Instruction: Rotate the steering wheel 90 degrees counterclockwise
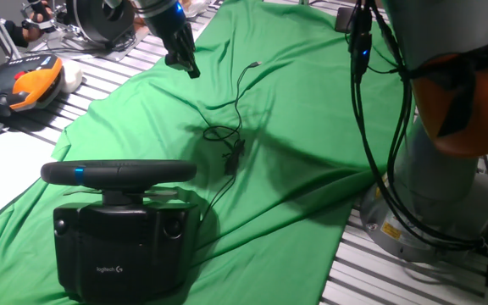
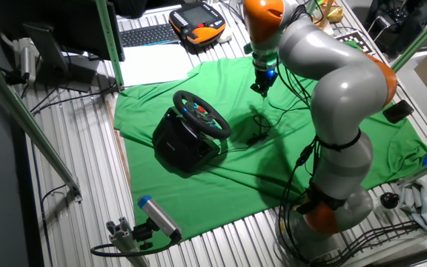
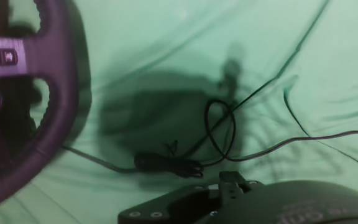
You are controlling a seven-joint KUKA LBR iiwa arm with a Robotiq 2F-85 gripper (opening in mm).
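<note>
Big green cloth (image 1: pixel 312 127) covers the table. The arm (image 2: pixel 332 81) bends over it, elbow at 3 o'clock of the wheel (image 1: pixel 117 173). The wheel sits on its black base (image 1: pixel 125 250) on the cloth, blue light showing, nothing touching it. Gripper (image 1: pixel 185 63) hangs above the cloth at the wheel's 1 o'clock, well apart; clenched on nothing. Looped cable (image 1: pixel 227 140) lies between them.

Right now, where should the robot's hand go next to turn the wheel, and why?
Probably across and down toward the steering wheel. The gripper hangs in the air above the green cloth, apart from the rim, over the loose black cable. It holds nothing, so it likely needs to reach the rim before any turning can start.
</note>
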